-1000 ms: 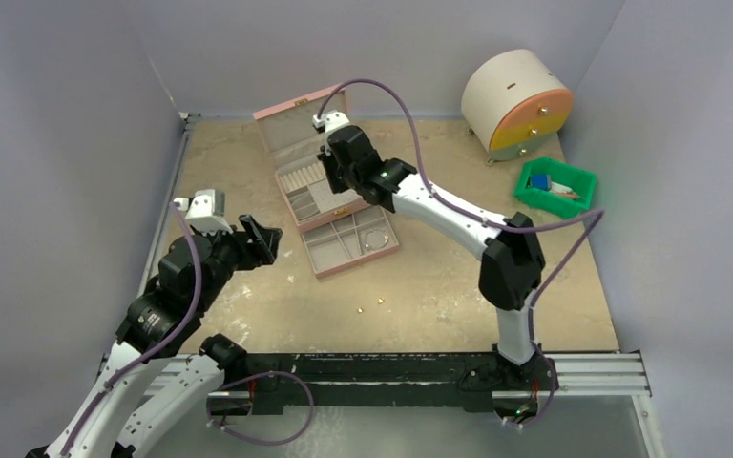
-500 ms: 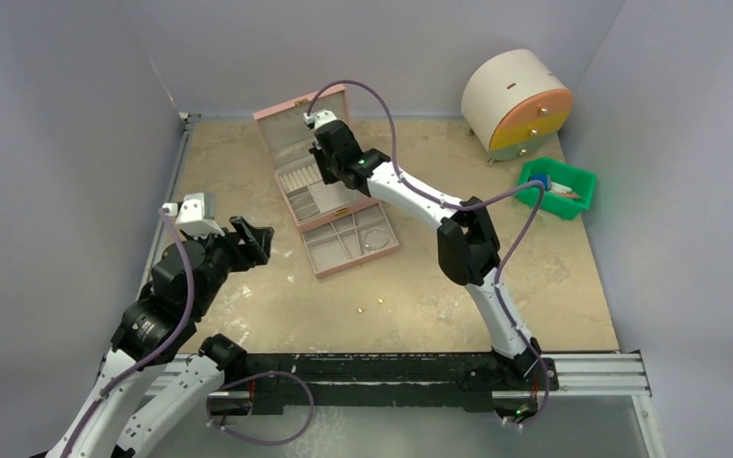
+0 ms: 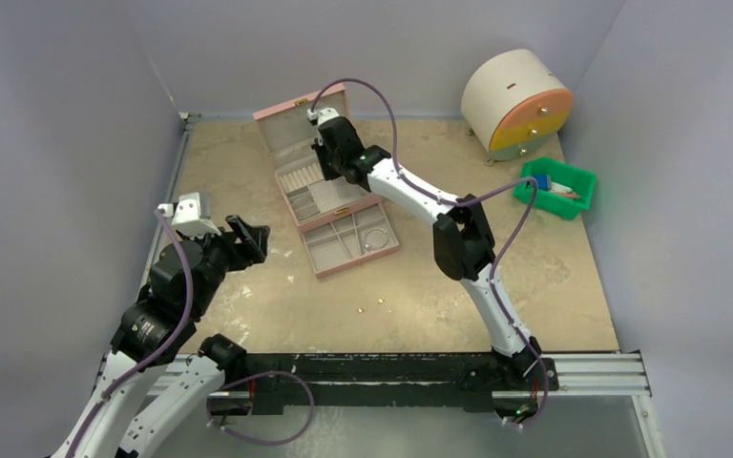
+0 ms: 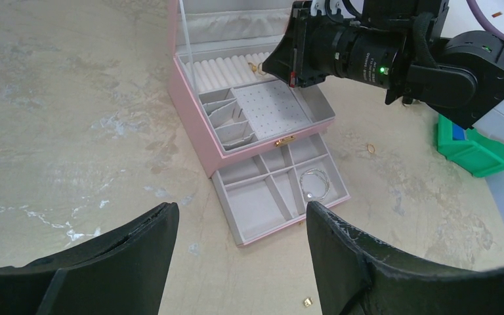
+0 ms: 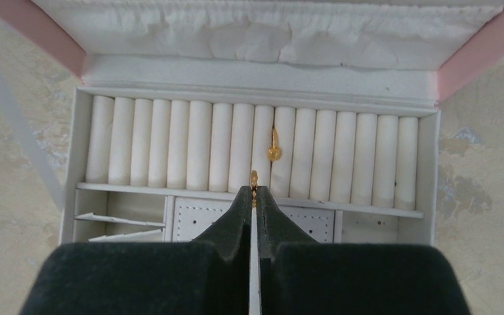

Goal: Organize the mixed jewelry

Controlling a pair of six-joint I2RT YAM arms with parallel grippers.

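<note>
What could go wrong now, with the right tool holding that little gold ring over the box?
1. The right tool pinches the gold ring only at its very tips, so it may slip out.
2. It may miss a slot in the ring rolls or knock the seated ring loose.

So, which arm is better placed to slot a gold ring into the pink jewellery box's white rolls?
Right. The right gripper pinches a small gold ring over the white padded rolls; the left gripper hangs open, short of the pink box.
</note>
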